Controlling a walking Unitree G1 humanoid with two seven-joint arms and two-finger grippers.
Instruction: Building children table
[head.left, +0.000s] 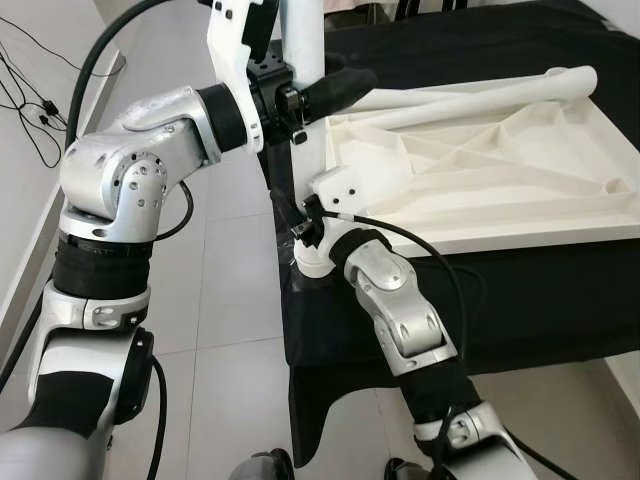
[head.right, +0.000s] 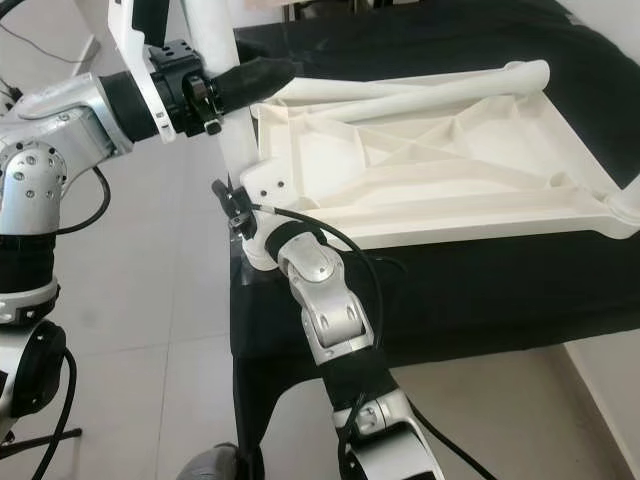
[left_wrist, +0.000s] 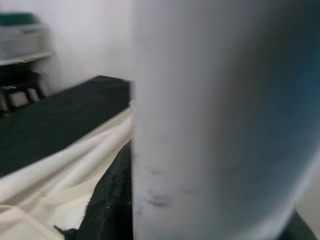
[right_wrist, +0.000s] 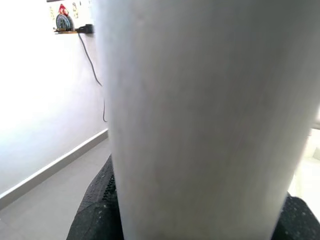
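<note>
A white plastic tabletop (head.left: 500, 180) lies upside down, ribs up, on a black-covered surface. At its near left corner a white table leg (head.left: 303, 50) stands upright in the corner socket (head.left: 340, 190). My left gripper (head.left: 325, 88) is shut on the upper part of this leg, one black finger (head.left: 350, 82) reaching past it. My right gripper (head.left: 297, 225) is shut on the same leg low down, just beside the socket. Both wrist views look straight at the leg (left_wrist: 220, 120) (right_wrist: 210, 120), with a black finger (left_wrist: 107, 200) pressed against it. Two loose white legs (head.left: 480, 92) lie across the tabletop's far edge.
The black cloth (head.left: 560, 290) hangs over the near edge of the supporting surface. Pale floor tiles (head.left: 230, 300) stretch to the left, with thin cables (head.left: 30, 100) by the wall. The tabletop's right corner (head.right: 620, 205) reaches close to the cloth's edge.
</note>
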